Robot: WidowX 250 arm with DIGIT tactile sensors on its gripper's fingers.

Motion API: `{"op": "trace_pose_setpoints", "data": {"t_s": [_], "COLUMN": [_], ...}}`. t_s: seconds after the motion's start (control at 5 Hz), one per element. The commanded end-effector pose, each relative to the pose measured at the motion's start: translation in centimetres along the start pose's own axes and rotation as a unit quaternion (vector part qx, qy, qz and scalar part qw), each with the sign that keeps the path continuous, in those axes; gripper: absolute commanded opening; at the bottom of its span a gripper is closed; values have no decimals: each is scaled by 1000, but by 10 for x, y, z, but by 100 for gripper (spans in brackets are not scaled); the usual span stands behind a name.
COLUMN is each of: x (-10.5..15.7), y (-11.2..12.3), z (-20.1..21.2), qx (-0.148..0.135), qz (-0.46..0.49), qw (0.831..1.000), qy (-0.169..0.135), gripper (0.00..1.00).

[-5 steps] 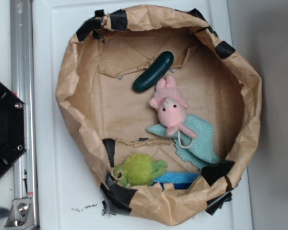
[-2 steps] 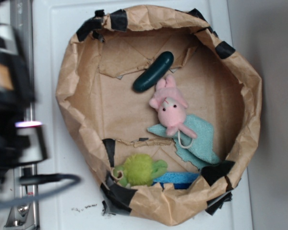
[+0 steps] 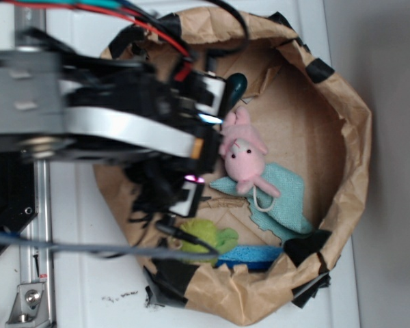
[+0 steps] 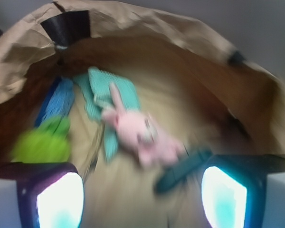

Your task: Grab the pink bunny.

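The arm hangs over the left half of the paper bag [image 3: 355,137], and its gripper [image 4: 141,190] looks down into the brown hollow. The two fingers [image 4: 59,199] stand well apart, glowing at the bottom corners of the wrist view, and nothing sits between them. They hold nothing.

The pink bunny [image 3: 242,156] lies out ahead of the fingers, roughly in line with the gap between them but clearly beyond the tips, not yet between them. It rests on its back on the bag floor, its head overlapping a teal cloth [image 3: 283,198]. Just off the right finger lies a dark green pickle-shaped toy [image 4: 183,170], close to the bunny's feet. Off the left finger, farther to that side, sits a fuzzy green toy [image 4: 42,142] with a blue sponge [image 4: 54,102] beyond it.

So the job looks barely begun: the approach has brought the gripper above the bag, but there is no contact and no grasp. As I judge it, what remains is to carry the fingers forward over the bunny, lower them around its body, and close. The wrist picture is blurred, so fine detail of the bunny's limbs and string is hard to make out there.
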State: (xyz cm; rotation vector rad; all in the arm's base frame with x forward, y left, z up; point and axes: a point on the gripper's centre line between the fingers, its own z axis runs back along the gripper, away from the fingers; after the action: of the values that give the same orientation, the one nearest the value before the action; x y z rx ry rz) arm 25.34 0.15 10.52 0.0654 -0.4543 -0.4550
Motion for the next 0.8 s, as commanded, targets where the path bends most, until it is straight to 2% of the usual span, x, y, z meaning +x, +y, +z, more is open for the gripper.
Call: {"op": "trace_pose_setpoints", "data": {"t_s": [0.0,0.2,0.4,0.6], "x": [8,3,1,17], "y": [13,15,23,28], "z": [-64,-75,-74,-26], "qx": [-71,-61,-43,18], "qz": [-48,-76,-62,-61], "qw": [996,994,995,996], "qy": [21,54,65,58], "gripper": [100,100,0,0]}}
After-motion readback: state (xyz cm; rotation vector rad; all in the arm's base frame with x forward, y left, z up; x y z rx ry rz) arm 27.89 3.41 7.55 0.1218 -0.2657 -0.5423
